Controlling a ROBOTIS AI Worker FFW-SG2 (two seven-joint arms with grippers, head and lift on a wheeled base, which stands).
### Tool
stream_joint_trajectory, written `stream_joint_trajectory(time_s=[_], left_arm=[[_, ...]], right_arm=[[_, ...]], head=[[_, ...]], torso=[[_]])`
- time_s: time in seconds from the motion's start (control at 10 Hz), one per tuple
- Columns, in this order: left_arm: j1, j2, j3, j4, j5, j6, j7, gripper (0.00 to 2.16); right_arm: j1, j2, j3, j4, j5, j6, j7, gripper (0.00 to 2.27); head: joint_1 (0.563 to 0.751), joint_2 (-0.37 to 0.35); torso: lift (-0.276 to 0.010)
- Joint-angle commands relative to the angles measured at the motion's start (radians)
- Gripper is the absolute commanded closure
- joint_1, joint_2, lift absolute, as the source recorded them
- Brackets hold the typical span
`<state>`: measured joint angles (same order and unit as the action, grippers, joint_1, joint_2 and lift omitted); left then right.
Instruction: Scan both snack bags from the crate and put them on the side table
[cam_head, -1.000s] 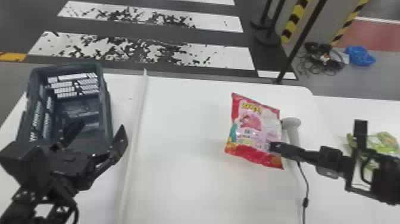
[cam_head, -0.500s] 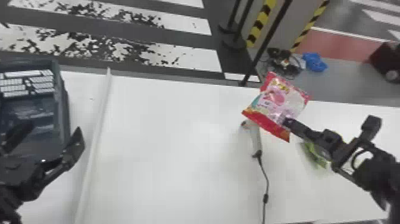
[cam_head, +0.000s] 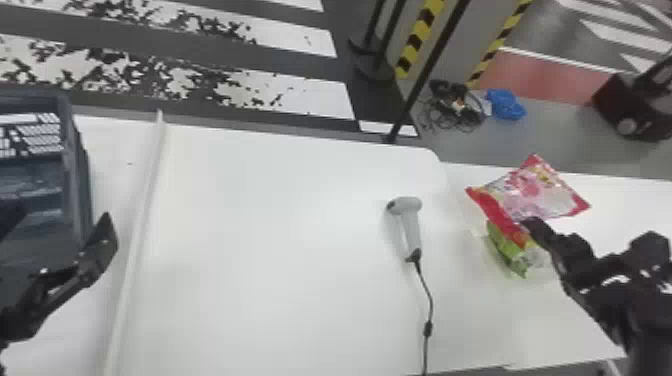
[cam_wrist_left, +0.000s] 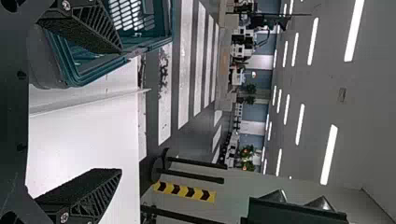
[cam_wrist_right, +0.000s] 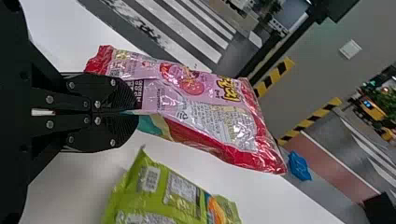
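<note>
Print (cam_wrist_right: 219, 122) on red snack bag (cam_wrist_right: 191, 105), barcode (cam_wrist_right: 151, 179) on green snack bag (cam_wrist_right: 161, 200)

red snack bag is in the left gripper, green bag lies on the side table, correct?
Wrong side: the red snack bag is in the right gripper, as the right wrist view shows. The green bag lies on the side table.

The crate (cam_head: 75, 150) runs off the left edge of the head view, and so does part of the left gripper (cam_head: 64, 212). Left wrist view crops the crate too, with one finger blocking some of it. Right gripper (cam_head: 532, 225) covers the pinched bit of the red snack bag (cam_head: 530, 192), which itself hides some of the green snack bag (cam_head: 505, 247); right wrist view chops that one off. Scanner cord (cam_head: 430, 300) exits the bottom. Floor clutter (cam_head: 455, 107) is blurry, maybe cables?
</note>
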<state>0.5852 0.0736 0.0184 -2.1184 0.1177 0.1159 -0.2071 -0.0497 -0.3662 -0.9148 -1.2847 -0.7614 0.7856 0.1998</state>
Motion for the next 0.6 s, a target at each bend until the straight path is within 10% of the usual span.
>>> stream_joint_trajectory(time_s=[0.0, 0.1, 0.3, 0.5], left_arm=[[-0.002, 0.0, 0.0, 0.005, 0.0, 0.0, 0.0, 0.09], [-0.002, 0.0, 0.0, 0.005, 0.002, 0.0, 0.0, 0.09], [-0.002, 0.002, 0.002, 0.005, 0.005, 0.0, 0.0, 0.09], [-0.001, 0.002, 0.003, 0.003, 0.007, 0.0, 0.0, 0.09]], right_arm=[[-0.015, -0.022, 0.014, 0.088, 0.004, -0.117, -0.053, 2.26], [-0.021, -0.042, 0.036, 0.137, 0.008, -0.166, -0.068, 2.08], [-0.027, -0.05, 0.066, 0.183, 0.008, -0.234, -0.08, 0.06], [-0.012, -0.045, 0.079, 0.171, 0.014, -0.283, -0.091, 0.03]], head=[[0.695, -0.35], [0.695, -0.35], [0.695, -0.35], [0.695, -0.35]], torso=[[-0.087], [-0.087], [-0.087], [-0.087]])
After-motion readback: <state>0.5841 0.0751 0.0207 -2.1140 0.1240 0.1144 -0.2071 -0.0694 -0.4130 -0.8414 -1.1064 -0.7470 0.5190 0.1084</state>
